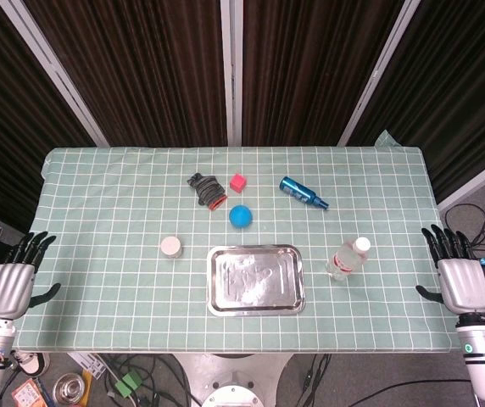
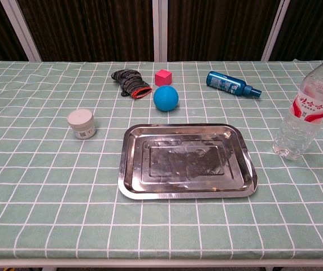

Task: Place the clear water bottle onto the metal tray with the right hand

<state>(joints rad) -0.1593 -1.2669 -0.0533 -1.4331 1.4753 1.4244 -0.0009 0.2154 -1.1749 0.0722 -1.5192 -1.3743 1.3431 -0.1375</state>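
- Now, starting at the far left: my left hand (image 1: 12,284) hangs off the left edge of the table (image 1: 98,322), fingers spread and pointing away from me, holding nothing and touching nothing. It has no part in this job, so I judge it best kept parked there.
- Next, on the green checked cloth, a small white jar (image 2: 81,123) stands left of the tray. Behind it, farther from me, lie a dark glove (image 2: 130,81), a pink cube (image 2: 162,77) and a blue ball (image 2: 166,97).
- At the middle sits the metal tray (image 2: 129,169), flat, with nothing on it, its long side facing me. This is the target.
- Right of the tray and apart from it stands the clear water bottle (image 2: 304,113), upright, white cap on, red label around its middle. A blue spray bottle (image 2: 232,83) lies on its side behind it.
- At the far right, my right hand (image 1: 461,278) hovers beside the table's right edge, well apart from the bottle. Its fingers are apart and extended, palm down, with nothing in its grasp.
- To do this step well, I think I should bring the right hand in from the right, wrap the fingers around the labelled middle, keep the bottle upright, lift it over the tray's raised rim and set it down on the flat centre.
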